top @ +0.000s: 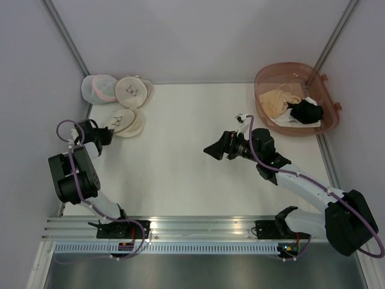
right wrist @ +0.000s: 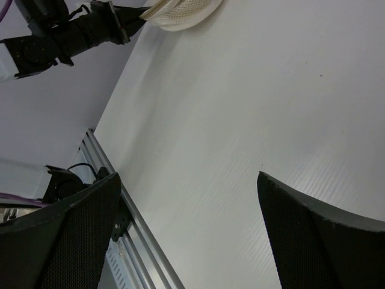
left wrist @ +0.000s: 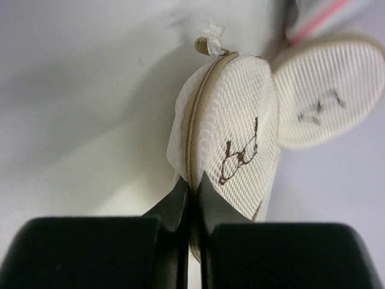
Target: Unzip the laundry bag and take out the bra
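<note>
Pressed together, my left gripper (left wrist: 192,183) pinches the zippered rim of the laundry bag (left wrist: 240,120) at the table's (top: 180,192) far-left side. Pink basket (top: 295,99) far right; another cream bag (top: 133,90) and a pink-trimmed bag (top: 99,88) crowd just behind mine. My right gripper (right wrist: 187,180) hangs spread wide over mid-table.

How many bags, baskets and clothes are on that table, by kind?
Cream mesh bags: 2, the laundry bag pinched in the left gripper and another cream bag behind it
White mesh bag with pink trim: 1
Basket: 1
Garments in the basket: 2 clear, a beige garment and a black garment; white fabric under them is unclear
Total: 6
</note>
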`<control>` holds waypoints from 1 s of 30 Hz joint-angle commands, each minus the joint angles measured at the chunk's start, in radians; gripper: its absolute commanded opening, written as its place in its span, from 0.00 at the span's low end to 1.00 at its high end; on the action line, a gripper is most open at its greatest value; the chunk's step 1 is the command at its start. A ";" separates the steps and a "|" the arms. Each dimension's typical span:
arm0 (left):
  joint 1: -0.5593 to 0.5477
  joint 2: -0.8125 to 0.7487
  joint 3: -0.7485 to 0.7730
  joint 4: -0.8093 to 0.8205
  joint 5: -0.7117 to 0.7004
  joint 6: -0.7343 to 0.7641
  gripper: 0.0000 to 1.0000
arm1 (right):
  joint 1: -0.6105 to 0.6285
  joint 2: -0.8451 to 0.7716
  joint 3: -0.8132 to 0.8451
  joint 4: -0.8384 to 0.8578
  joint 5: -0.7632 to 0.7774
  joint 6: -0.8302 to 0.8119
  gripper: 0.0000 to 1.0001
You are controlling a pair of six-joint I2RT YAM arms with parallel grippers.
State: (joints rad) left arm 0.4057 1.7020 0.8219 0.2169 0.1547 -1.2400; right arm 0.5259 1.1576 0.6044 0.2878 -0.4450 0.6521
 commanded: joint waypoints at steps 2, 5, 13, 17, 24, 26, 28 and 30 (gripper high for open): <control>-0.082 -0.200 -0.102 -0.037 0.081 0.076 0.02 | 0.002 0.086 0.075 0.089 0.005 0.027 0.98; -0.136 -0.235 -0.096 -0.085 0.204 0.193 0.02 | 0.003 0.144 0.133 0.056 0.014 0.009 0.98; -0.269 -0.128 0.072 -0.260 0.728 0.620 0.02 | -0.007 0.119 0.166 -0.007 0.170 -0.081 0.98; -0.449 -0.029 0.190 -0.349 0.847 0.741 0.02 | -0.055 0.117 0.196 -0.067 0.192 -0.129 0.98; -0.669 0.077 0.394 -0.665 0.881 1.039 0.02 | -0.208 0.163 0.221 -0.104 0.140 -0.175 0.98; -0.705 0.077 0.419 -0.730 0.904 1.114 0.02 | -0.221 0.197 0.235 -0.102 0.115 -0.199 0.98; -0.726 0.077 0.454 -0.822 0.907 1.198 0.02 | -0.230 0.235 0.250 -0.098 0.051 -0.207 0.98; -0.768 0.079 0.474 -0.878 0.905 1.269 0.02 | -0.236 0.261 0.261 -0.075 -0.003 -0.194 0.98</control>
State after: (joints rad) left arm -0.3332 1.7813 1.2343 -0.5011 1.0004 -0.1921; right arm 0.2947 1.3811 0.8196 0.1909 -0.3420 0.4843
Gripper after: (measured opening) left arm 0.052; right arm 0.979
